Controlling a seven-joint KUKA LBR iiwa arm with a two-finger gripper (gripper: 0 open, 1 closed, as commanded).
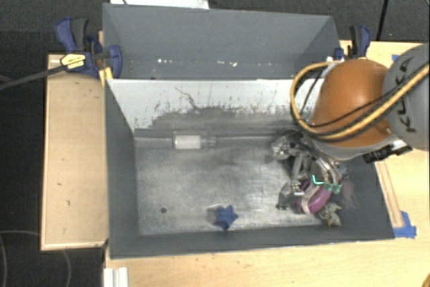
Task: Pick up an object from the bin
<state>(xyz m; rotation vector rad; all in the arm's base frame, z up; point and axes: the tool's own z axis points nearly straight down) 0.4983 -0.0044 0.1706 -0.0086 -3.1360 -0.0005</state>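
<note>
1. Now, the gripper (310, 190) sits low in the bin (201, 37), its tip right on a purple rounded thing (316, 199); wide or clamped, I cannot tell
2. By my reading this is the grasp step, with no lift yet
3. The next move calls for a firm close on the purple thing, then a straight rise clear of the near wall
4. Well apart from the tool, away from the arm's side, lies a small blue piece (224, 215)
5. Farthest from the tool, a clear tube (188, 142) rests along the back wall
</note>
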